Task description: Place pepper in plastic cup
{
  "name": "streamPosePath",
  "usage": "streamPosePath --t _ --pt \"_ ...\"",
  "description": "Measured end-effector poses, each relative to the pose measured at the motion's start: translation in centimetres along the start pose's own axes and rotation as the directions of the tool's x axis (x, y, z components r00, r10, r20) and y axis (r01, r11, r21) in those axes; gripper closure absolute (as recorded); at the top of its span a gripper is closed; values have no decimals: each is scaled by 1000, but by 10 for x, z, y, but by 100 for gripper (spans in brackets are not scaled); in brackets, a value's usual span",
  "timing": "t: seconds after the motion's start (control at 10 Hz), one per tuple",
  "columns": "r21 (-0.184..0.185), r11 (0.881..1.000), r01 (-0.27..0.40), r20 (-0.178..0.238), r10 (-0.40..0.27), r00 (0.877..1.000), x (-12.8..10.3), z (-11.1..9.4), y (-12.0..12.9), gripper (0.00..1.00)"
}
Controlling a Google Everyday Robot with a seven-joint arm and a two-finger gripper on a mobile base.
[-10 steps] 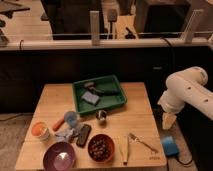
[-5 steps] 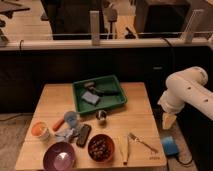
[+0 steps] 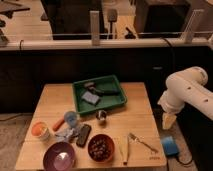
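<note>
The pepper (image 3: 59, 123), a small orange-red piece, lies on the wooden table (image 3: 135, 112) at the left, touching the left side of a blue plastic cup (image 3: 71, 119). A second cup (image 3: 40, 131), pale with an orange inside, stands further left near the table's edge. My gripper (image 3: 169, 120) hangs pointing down from the white arm (image 3: 185, 90), off the table's right edge and far from the pepper and both cups. It holds nothing that I can see.
A green tray (image 3: 115, 102) with a few items sits at the back middle. A shiny round metal thing (image 3: 101, 116), a dark flat object (image 3: 83, 135), a purple bowl (image 3: 60, 156), a dark red bowl (image 3: 100, 148) and utensils (image 3: 132, 142) lie along the front. A blue object (image 3: 169, 146) lies on the floor at the right.
</note>
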Motion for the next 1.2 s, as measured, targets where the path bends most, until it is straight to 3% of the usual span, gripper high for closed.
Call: streamPosePath --t 0.3,0.6,0.9,1.2 --pt "0 999 46 -6 -46 999 -37 9 2 20" --pt "2 997 77 -13 -77 997 -53 13 3 20" --pt "0 992 129 -18 -129 991 -88 21 2 20" --pt "6 986 165 -22 -165 986 -99 22 0 20"
